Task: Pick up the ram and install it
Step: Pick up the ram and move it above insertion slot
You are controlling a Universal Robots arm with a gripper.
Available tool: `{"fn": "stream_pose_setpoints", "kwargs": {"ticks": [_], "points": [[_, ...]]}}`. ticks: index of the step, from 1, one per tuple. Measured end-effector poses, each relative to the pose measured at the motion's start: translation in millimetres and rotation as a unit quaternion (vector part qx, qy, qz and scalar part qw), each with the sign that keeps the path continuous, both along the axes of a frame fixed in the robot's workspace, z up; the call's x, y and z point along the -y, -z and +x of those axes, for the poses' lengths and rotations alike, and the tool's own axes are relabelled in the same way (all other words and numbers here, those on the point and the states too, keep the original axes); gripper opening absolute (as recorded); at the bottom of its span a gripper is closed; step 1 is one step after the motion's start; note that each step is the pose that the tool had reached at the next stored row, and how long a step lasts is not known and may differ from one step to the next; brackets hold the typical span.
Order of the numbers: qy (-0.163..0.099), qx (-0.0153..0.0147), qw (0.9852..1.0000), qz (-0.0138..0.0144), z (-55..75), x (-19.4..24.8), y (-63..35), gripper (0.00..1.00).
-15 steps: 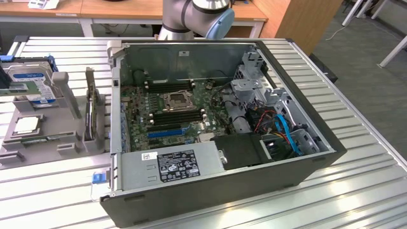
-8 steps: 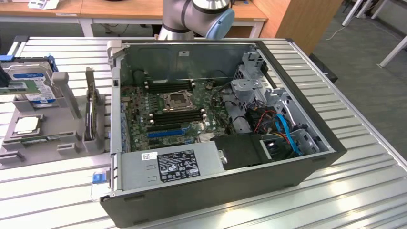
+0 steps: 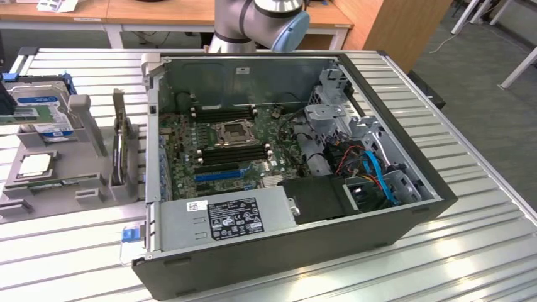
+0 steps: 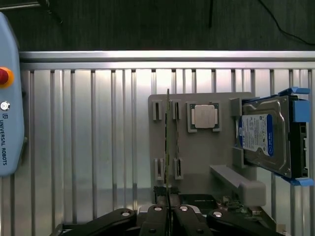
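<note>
Hovering above the grey holder [image 4: 221, 152], with gripper [image 4: 168, 215] clamped shut on a ram stick

- Open PC case [image 3: 251, 267] on slatted table [image 3: 470, 251], motherboard [image 3: 277, 126] exposed.
- Grey fixture [image 3: 92, 192] at the exterior view's left holds hard drive [image 3: 46, 107], processor chip [image 3: 34, 165], ram [image 3: 59, 184].
- Arm [image 3: 268, 16] behind case.

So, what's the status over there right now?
Gripper shut, holding a ram stick. Another ram stick on edge in gray holder, untouched. No obstruction seen.
</note>
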State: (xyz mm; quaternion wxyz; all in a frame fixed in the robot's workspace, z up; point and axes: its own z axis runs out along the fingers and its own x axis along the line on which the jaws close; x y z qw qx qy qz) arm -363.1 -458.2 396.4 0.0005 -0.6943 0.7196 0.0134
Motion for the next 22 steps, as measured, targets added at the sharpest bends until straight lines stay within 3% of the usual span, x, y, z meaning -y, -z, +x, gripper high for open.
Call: {"fn": "stream_pose_setpoints", "kwargs": {"ticks": [22], "points": [[0.0, 0.0, 1.0, 0.0001, 44.0, 0.0, 0.1, 0.12]]}}
